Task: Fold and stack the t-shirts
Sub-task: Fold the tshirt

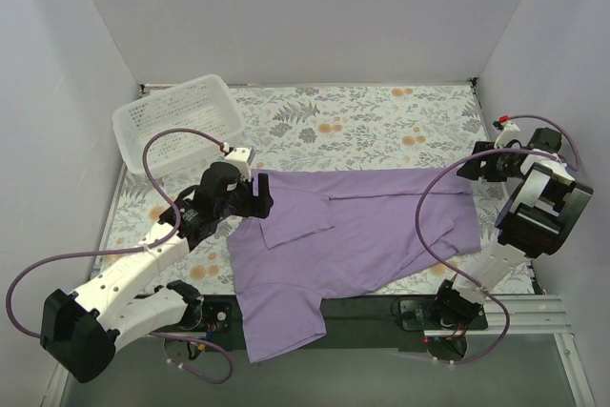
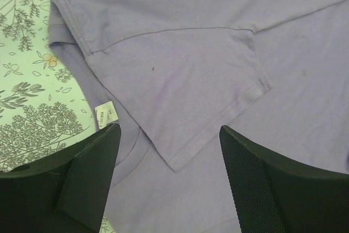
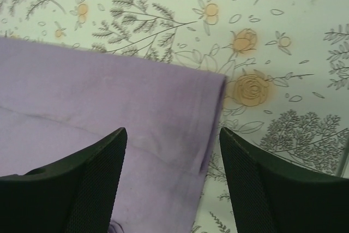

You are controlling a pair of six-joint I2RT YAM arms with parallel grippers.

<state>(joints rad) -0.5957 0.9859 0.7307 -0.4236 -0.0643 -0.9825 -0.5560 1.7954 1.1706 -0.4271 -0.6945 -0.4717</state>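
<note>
Lavender t-shirt (image 1: 372, 226) lies spread on the floral tabletop (image 1: 381, 111), neck to the left. Seen from overhead, the folded sleeve (image 1: 295, 216) is turned in over the chest and the other sleeve (image 1: 281, 316) lies flat toward the arm bases. Body folds and stacking remain, I'd say. A white basket (image 1: 181, 88) sits apart at the far left, blocking nothing.

Left wrist: the left end effector (image 2: 170, 129) hangs apart over that sleeve by the neck label (image 2: 104, 112), gripping nothing.

Right wrist: the right end effector (image 3: 173, 132) gapes above the hem corner (image 3: 210, 88), empty.

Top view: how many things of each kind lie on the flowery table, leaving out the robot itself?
Purple t-shirt: 1
White basket: 1
Total: 2
</note>
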